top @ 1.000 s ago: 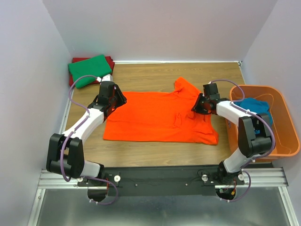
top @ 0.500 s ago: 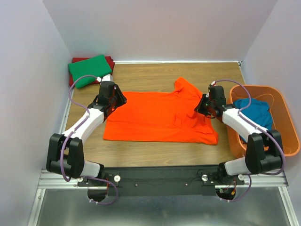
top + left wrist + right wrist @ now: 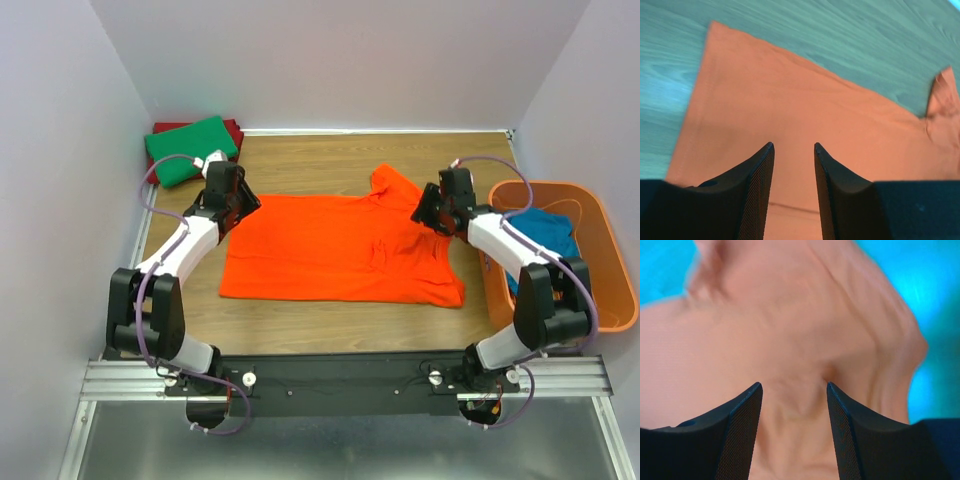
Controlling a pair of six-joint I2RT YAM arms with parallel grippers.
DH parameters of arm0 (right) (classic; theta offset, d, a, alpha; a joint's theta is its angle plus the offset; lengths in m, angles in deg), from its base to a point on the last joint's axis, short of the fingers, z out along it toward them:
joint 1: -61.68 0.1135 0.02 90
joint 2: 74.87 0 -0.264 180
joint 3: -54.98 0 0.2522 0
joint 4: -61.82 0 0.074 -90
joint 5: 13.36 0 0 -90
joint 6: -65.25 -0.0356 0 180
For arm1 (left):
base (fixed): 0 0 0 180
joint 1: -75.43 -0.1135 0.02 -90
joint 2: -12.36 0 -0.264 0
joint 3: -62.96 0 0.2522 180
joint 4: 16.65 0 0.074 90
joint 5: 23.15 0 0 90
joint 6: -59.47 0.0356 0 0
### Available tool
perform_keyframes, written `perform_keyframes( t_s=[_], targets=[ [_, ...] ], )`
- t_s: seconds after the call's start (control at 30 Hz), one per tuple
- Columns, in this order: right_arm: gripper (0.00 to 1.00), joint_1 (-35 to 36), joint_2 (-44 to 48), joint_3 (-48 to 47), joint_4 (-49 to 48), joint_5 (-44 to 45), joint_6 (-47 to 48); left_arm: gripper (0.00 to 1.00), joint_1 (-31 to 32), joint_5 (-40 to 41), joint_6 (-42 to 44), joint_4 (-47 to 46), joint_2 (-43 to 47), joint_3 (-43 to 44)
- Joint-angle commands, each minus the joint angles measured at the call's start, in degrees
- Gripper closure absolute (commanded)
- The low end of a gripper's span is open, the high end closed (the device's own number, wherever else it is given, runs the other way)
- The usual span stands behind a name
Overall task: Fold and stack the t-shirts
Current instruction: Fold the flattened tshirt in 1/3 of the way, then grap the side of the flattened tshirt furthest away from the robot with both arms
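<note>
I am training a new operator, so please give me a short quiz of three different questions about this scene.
1. True or false: the teal t-shirt lies in the orange basket.
2. Which t-shirt is spread on the table? A green, B orange, C teal.
3. Fill in: the folded green t-shirt sits at the table's far ___ corner.
Key: 1 true; 2 B, the orange t-shirt; 3 left.

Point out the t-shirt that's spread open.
The orange t-shirt, mid-table. The green t-shirt lies folded on the dark red t-shirt far left; the teal t-shirt is bunched in the basket.
</note>
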Motion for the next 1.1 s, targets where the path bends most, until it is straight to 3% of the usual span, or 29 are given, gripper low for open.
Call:
perform_keyframes(
  t_s=[0.0,0.2,0.53,1.07],
  targets=[
    [0.39,-0.32,-5.42,-9.93,0.05,0.59,0.44,0.55,-1.73,5.58,-3.86,2.42,-3.92,5.39],
    [0.40,-0.41,-12.28,-16.02,0.05,-2.49,0.27,0.55,-1.82,13.48,-7.38,8.30,-14.37,16.73],
    [0.40,-0.32,-15.10,-18.58,-0.04,-3.11,1.32,0.55,-2.17,22.37,-13.27,17.63,-30.10,31.14],
    [0.40,-0.32,-14.66,-17.87,-0.04,-3.46,1.85,0.55,-4.02,25.19,-13.54,25.10,-42.86,43.55]
  ],
)
